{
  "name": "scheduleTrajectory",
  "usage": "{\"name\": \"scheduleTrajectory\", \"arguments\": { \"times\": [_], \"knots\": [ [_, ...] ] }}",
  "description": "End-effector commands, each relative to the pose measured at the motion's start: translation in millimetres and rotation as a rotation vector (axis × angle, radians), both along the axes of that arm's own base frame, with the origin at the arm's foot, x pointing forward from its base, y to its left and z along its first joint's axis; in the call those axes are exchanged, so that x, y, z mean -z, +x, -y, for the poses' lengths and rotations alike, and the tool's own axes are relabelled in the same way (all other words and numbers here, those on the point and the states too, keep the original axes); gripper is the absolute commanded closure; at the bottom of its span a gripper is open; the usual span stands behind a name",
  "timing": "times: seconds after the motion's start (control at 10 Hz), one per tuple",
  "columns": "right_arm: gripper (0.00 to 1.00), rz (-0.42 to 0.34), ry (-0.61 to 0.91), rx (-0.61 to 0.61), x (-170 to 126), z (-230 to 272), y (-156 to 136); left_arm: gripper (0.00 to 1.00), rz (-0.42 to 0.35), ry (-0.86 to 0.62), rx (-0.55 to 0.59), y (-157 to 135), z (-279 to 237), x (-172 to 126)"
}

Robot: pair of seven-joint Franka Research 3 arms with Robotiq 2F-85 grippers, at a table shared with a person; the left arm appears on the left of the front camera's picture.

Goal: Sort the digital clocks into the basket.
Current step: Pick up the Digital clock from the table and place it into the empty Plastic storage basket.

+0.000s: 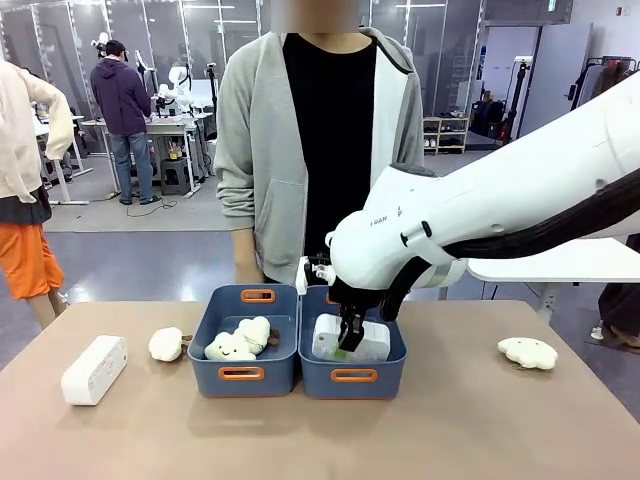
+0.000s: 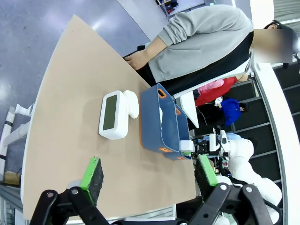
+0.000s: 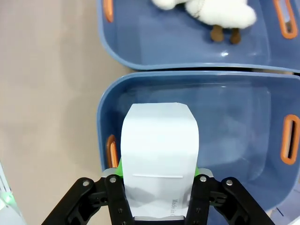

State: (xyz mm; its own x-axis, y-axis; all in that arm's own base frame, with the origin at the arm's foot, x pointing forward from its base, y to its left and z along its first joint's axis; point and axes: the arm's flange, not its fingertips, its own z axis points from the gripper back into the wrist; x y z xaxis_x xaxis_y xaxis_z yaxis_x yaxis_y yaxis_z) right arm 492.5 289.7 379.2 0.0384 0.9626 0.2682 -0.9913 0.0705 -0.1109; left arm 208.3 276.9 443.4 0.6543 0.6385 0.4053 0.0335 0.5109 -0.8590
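Observation:
My right gripper (image 1: 348, 338) is shut on a white digital clock (image 1: 352, 338) and holds it inside the right-hand blue basket (image 1: 352, 376). In the right wrist view the clock (image 3: 159, 150) sits clamped between the green pads of the gripper (image 3: 158, 177), over the basket's floor (image 3: 234, 136). A second digital clock (image 1: 94, 369) lies on the table at the far left. The left wrist view shows it (image 2: 112, 115) screen up beside the tubs. My left gripper (image 2: 149, 172) hovers open above the table, holding nothing.
The left blue tub (image 1: 243, 375) holds white plush toys (image 1: 240, 340). One plush (image 1: 166, 344) lies on the table just left of it, another (image 1: 527, 351) at the right. A person (image 1: 320, 140) stands at the far edge behind the tubs.

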Motion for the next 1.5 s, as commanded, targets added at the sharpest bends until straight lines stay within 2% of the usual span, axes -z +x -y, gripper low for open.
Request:
{"name": "scheduleTrajectory", "arguments": {
  "times": [0.0,0.1,0.4,0.7,0.8,0.9,1.4],
  "knots": [
    [0.5,-0.031,-0.037,-0.064,7,2,10,0.0,0.03,-0.001,0.006,0,-1,-1],
    [0.41,-0.013,-0.035,-0.067,7,5,12,0.0,0.03,-0.001,0.006,0,-1,-1],
    [0.01,-0.008,-0.026,-0.068,1,8,13,0.0,0.03,-0.001,0.006,0,-1,-1],
    [0.0,-0.013,-0.003,-0.028,-2,16,15,0.0,0.03,-0.001,0.006,0,-1,-1],
    [0.0,-0.054,-0.07,-0.002,2,21,17,0.0,0.03,-0.001,0.006,0,-1,-1],
    [0.0,0.001,-0.015,-0.036,0,12,18,0.0,0.03,-0.001,0.006,0,-1,-1],
    [0.0,0.001,-0.015,-0.036,0,12,18,0.0,0.03,-0.001,0.006,0,-1,-1]
  ]
}}
